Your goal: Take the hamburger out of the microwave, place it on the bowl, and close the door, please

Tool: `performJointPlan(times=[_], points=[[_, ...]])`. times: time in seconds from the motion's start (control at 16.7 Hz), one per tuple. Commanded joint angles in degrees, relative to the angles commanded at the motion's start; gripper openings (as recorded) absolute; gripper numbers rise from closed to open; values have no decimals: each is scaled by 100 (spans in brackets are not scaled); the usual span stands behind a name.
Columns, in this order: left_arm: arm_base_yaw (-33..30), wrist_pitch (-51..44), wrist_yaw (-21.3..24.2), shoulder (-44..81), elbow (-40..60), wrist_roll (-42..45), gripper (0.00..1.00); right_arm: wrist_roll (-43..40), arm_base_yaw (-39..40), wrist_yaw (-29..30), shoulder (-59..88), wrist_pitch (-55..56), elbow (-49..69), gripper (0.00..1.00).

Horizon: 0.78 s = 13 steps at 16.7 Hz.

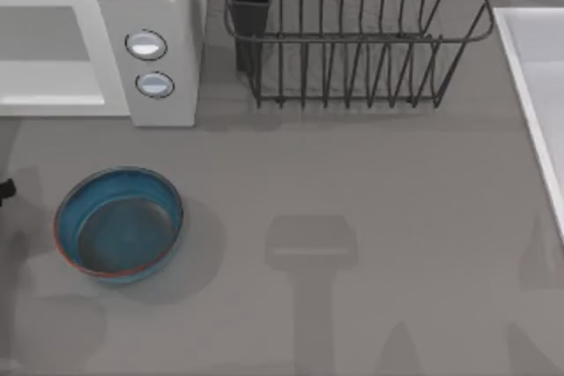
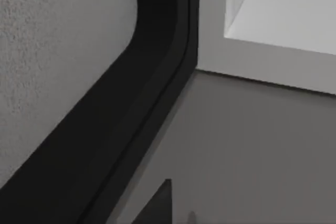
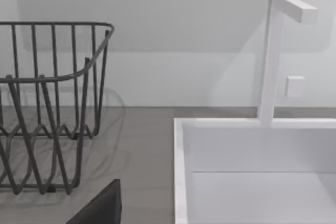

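The left gripper [image 2: 157, 208] is hovering close before the open microwave [image 1: 163, 33], likely lining up to reach in; its grip state cannot be told. The hamburger isn't visible. The bowl [image 1: 119, 224] is sitting near, empty. The right arm is idling by the sink [image 3: 181, 182].

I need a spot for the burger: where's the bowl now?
In the top view the bowl sits on the table's left side, in front of the microwave, below its knobs.

I see the blue bowl [image 1: 119, 224] on the grey desk [image 1: 352, 244], near the white microwave [image 1: 150, 33] and black wire rack [image 1: 352, 41].
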Motion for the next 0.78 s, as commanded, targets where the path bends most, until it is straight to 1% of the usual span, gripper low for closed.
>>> performJointPlan(times=[0.3, 0.42, 0.6, 0.78], points=[[-25, 2, -6, -2, -5, 9, 0, 0, 0, 0, 0, 0, 0, 100], [-25, -195, -8, -202, 17, 8, 0, 0, 0, 0, 0, 0, 0, 100], [-24, -890, -15, -871, 49, 9, 0, 0, 0, 0, 0, 0, 0, 100], [-22, -1881, -26, -1776, 95, 11, 0, 0, 0, 0, 0, 0, 0, 100]])
